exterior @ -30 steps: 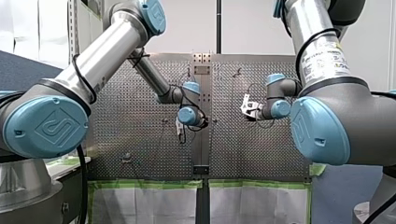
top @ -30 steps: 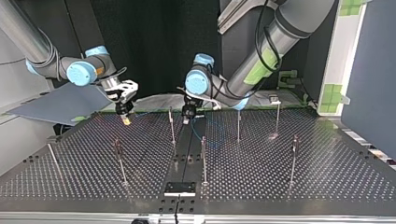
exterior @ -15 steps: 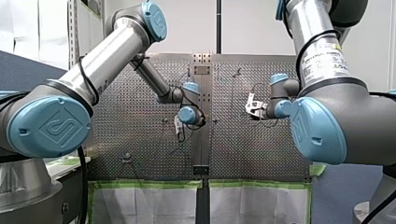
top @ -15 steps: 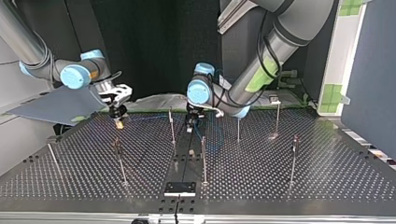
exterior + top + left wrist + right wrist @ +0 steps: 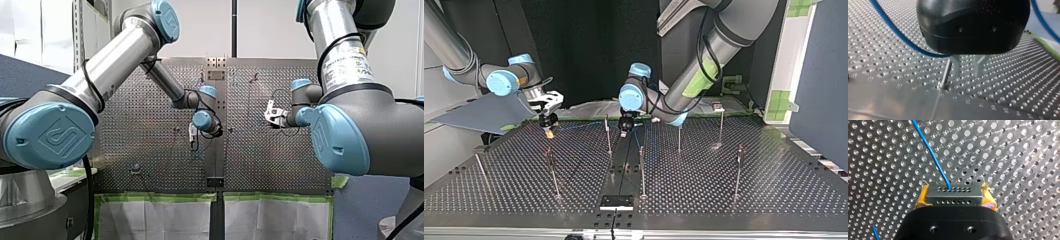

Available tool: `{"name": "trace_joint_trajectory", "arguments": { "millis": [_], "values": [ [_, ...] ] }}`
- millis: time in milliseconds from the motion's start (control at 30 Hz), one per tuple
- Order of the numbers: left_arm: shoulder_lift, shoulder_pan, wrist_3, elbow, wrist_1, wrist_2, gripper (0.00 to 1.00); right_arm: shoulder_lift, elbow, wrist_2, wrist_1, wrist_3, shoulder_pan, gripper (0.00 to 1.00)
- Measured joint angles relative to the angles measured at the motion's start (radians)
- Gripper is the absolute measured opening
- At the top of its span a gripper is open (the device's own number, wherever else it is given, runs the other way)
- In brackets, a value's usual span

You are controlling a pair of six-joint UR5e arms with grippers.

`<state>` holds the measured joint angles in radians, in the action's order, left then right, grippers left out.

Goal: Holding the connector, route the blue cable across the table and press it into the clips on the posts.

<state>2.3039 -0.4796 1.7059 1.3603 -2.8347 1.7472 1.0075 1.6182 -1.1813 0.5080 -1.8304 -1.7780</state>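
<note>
Looking along the reach in the front view, we see the left gripper (image 5: 192, 136) pointing down over the perforated table (image 5: 150, 155) close to its middle seam. The right gripper (image 5: 271, 114) hangs well apart from it toward that view's right, and the cable is too thin to trace there. Across the table in the top view, the right gripper (image 5: 547, 131) sits at the left with yellow at its tips. The blue cable (image 5: 579, 124) runs from it past a thin post (image 5: 608, 135) toward the left gripper (image 5: 624, 129), which hangs just beside that post. In the left wrist view, the left gripper (image 5: 967, 73) is released, its 2 metal fingers (image 5: 956, 66) apart with nothing between them. A post (image 5: 946, 73) rises just beside 1 finger. The blue cable (image 5: 895, 33) sweeps over the table and passes behind the black gripper body, so we cannot tell whether it touches. In the right wrist view, the right gripper (image 5: 954, 190) is clenched on the grey connector (image 5: 953, 198), held between 2 yellow pads (image 5: 922, 196). The blue cable (image 5: 931, 152) leaves the connector and runs ahead above the holes.
</note>
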Motion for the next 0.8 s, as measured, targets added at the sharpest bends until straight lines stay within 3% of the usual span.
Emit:
{"name": "trace_joint_trajectory", "arguments": {
  "millis": [33,100,400,600,800],
  "values": [
    [-0.003,-0.003,-0.006,0.000,-0.008,0.000,0.83,0.000,0.000,0.002,0.000,0.000,0.000,0.00],
    [-0.010,-0.007,-0.016,0.000,-0.023,0.001,1.00,0.000,0.000,0.005,0.000,0.002,0.000,0.00],
    [-0.071,-0.038,-0.041,0.025,-0.082,0.055,1.00,-0.001,0.000,0.008,-0.001,0.007,0.000,0.00],
    [-0.115,-0.065,-0.057,0.067,-0.092,0.079,1.00,-0.001,0.001,0.008,-0.002,0.012,-0.002,0.00],
    [-0.123,-0.091,-0.067,0.099,-0.095,0.095,1.00,-0.001,0.001,0.008,-0.002,0.015,-0.007,0.00]
  ]
}}
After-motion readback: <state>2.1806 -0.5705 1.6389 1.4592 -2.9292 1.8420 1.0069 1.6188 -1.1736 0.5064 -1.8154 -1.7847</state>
